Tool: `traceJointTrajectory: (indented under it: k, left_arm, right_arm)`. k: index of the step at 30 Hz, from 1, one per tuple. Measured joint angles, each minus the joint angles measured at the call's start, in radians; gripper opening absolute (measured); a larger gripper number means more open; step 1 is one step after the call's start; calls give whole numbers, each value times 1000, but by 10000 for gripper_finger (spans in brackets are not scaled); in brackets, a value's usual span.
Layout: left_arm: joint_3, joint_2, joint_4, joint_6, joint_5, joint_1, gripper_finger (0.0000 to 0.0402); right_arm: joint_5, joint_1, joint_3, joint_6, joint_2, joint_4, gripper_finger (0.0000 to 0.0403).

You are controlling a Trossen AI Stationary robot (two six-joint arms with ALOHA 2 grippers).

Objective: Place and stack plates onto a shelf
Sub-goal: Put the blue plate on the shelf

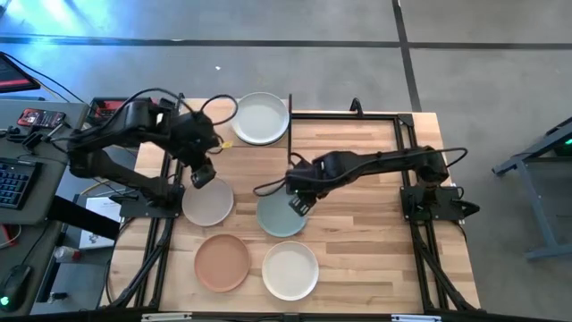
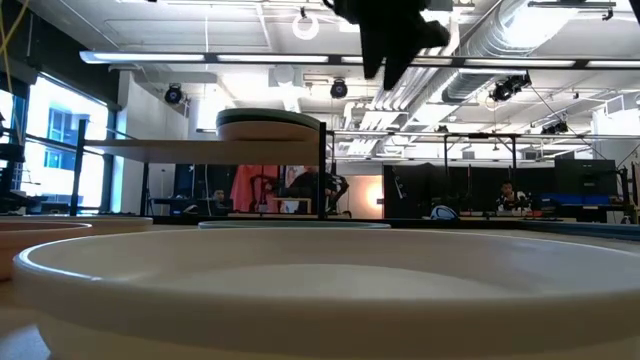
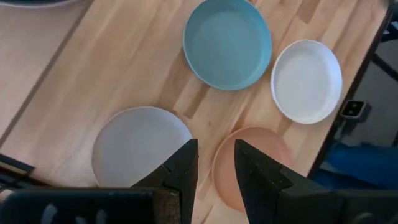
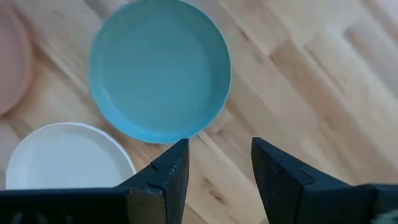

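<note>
the left gripper point(image 1: 202, 176) hangs over the upper edge of the grey-beige plate point(image 1: 208, 203), fingers point(image 3: 180, 168) a little apart, gripping nothing; the right gripper point(image 1: 299, 205) hovers over the blue-green plate point(image 1: 279, 217), fingers point(image 4: 171, 165) apart and empty; the terracotta plate point(image 1: 222, 262) and the cream plate point(image 1: 290, 270) lie side by side on the surface point(image 1: 375, 224), nearer the front edge; a pale grey-green plate point(image 1: 261, 118) sits on the shelf point(image 1: 284, 125) at the back; in the low view it tops a small stack there.
</note>
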Motion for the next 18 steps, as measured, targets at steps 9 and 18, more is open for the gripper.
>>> traceJointTrajectory:
  k: [9,18]
  left_arm:
    - [0,-44,0,-117,-92,-181,92]
    - [0,-49,-1,-243,-186,-389,92]
  right_arm:
    - [-14,28,-177,251,0,103,152]
    - [-12,34,-349,388,0,352,152]
